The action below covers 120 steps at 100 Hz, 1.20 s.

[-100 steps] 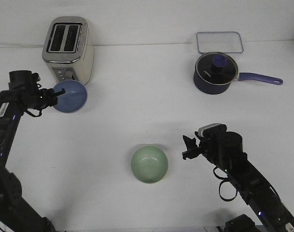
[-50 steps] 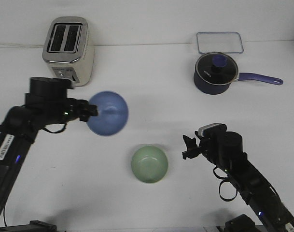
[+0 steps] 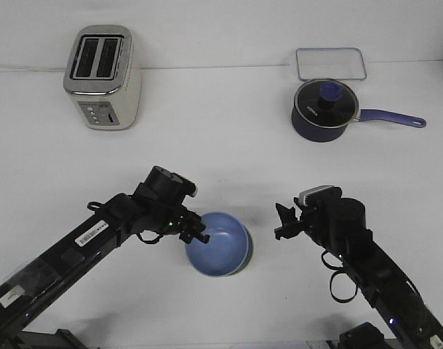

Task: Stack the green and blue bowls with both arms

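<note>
The light blue bowl (image 3: 220,246) is held in the air above the front middle of the table, over the spot where the green bowl stood. The green bowl is under it, with only a sliver of its right edge showing. My left gripper (image 3: 196,234) is shut on the blue bowl's left rim, with the arm reaching in from the lower left. My right gripper (image 3: 281,222) is open and empty, a short way to the right of the blue bowl and not touching it.
A cream and silver toaster (image 3: 102,77) stands at the back left. A dark navy saucepan (image 3: 324,110) with a lid and a purple handle stands at the back right. A clear rectangular container (image 3: 330,64) lies behind it.
My left arm has carried the blue bowl from beside the toaster to the front middle and over the green bowl, which now barely shows. The right arm has not moved.
</note>
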Each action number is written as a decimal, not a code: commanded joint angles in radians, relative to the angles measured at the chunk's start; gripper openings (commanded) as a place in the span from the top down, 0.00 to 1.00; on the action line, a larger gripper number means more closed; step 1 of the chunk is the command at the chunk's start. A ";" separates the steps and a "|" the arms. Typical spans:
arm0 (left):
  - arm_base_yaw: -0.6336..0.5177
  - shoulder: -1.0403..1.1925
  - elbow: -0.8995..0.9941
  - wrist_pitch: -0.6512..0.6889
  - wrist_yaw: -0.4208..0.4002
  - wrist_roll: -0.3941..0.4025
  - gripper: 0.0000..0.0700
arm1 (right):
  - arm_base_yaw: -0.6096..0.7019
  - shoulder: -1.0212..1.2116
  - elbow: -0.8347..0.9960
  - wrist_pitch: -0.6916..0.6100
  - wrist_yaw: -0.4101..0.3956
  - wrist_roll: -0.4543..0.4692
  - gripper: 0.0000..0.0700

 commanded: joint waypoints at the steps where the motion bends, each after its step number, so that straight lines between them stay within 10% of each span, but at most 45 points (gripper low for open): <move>1: -0.014 0.017 0.016 0.023 0.010 -0.011 0.98 | 0.006 0.005 0.006 0.009 0.000 0.003 0.51; 33: -0.054 0.089 0.016 0.088 0.002 -0.010 0.96 | 0.006 0.005 0.006 0.008 0.000 0.003 0.51; 50: -0.058 0.091 0.016 0.101 -0.027 -0.017 0.44 | 0.006 0.005 0.006 0.009 0.001 0.003 0.51; 83: 0.026 -0.103 0.019 0.208 -0.148 0.008 0.43 | 0.006 0.004 0.006 0.013 0.017 -0.025 0.51; 107: 0.223 -0.382 0.019 0.336 -0.375 0.145 0.49 | 0.006 -0.050 0.006 0.045 0.077 -0.077 0.64; 120: 0.364 -0.465 0.003 0.272 -0.402 0.198 1.00 | 0.006 -0.145 -0.004 0.047 0.143 -0.108 0.96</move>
